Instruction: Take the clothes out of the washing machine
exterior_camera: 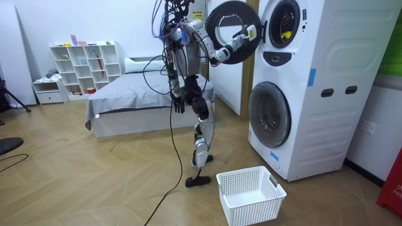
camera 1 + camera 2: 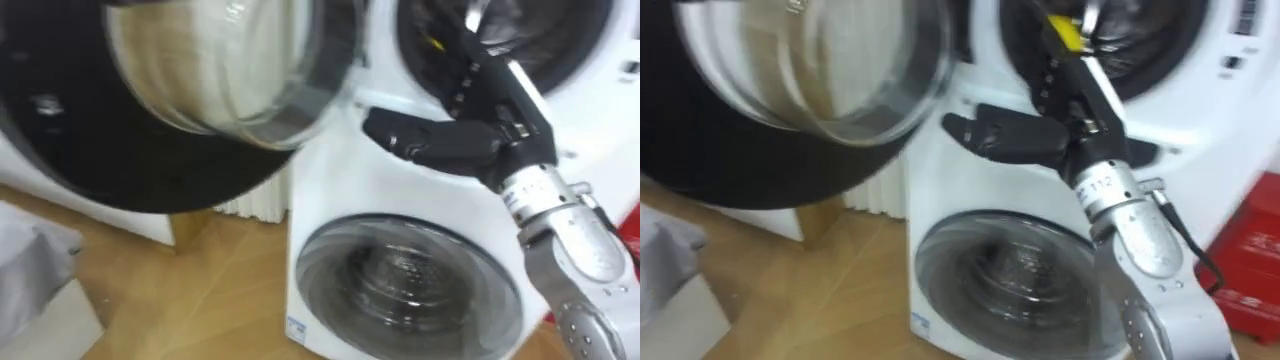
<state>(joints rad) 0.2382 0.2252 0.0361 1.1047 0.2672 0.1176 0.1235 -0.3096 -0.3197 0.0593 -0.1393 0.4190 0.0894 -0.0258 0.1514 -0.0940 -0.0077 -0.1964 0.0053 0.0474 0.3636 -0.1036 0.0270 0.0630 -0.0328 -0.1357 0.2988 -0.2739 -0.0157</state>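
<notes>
At the stacked white machines (image 1: 314, 88) I stand on the wood floor, facing the front of the stack.

- Upper machine's round door (image 2: 200, 100) is swung wide open – dark rim, clear glass bowl – off to my left.
- Lower machine's door (image 2: 400, 280) is closed, with a grey drum behind the glass.
- White plastic basket (image 1: 251, 194) sits on the floor in front of the lower machine, near my feet.
- Upper drum opening (image 2: 520, 40) is up and to my right.
- My right hand (image 2: 430, 140) is raised level with the band between the two machines, just under the upper opening. Its fingers are spread wide open, one pointing left and the other up, with nothing in them. I cannot tell whether it touches the panel.
- My left hand (image 1: 179, 103) hangs by my hip in the room view, too small to read.
- Clothes – a yellow piece (image 2: 1065, 30) lies inside the upper drum, above my right hand and apart from it.
</notes>
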